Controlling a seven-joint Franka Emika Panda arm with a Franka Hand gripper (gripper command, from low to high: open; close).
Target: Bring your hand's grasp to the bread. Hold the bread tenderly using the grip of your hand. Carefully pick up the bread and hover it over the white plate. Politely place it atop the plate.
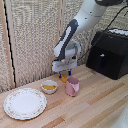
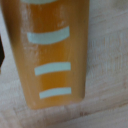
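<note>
Nearest to us in the exterior view, a large round white plate (image 1: 25, 103) with a faint brownish rim lies flat on the pale wooden surface (image 1: 95, 102), toward that view's left. Just behind it stands a small white bowl (image 1: 49, 86) holding flat yellow-orange food, and beside the bowl, on that view's right, a pink cup (image 1: 72, 86).

Behind the gap between bowl and cup, our gripper (image 1: 63, 74) hangs low with the bread (image 1: 63, 78) showing as a small orange chunk at its blue fingertips. The jaws have not closed on it and only straddle it; we cannot tell whether it rests on the surface or is just off it. The wrist view is filled by the bread (image 2: 52, 55): an orange oblong block with pale stripes, above wood grain.

We judge the bread light and fairly stiff, possibly smooth, so a gentle squeeze across its narrow sides near the middle should serve; too much force could make it slip out.

The route to the plate passes over the bowl, so we should lift clear of its rim and the cup's. Farthest back, a black appliance (image 1: 109, 52) sits at the exterior view's right, well apart from the route, against a woven wall (image 1: 35, 35).
</note>
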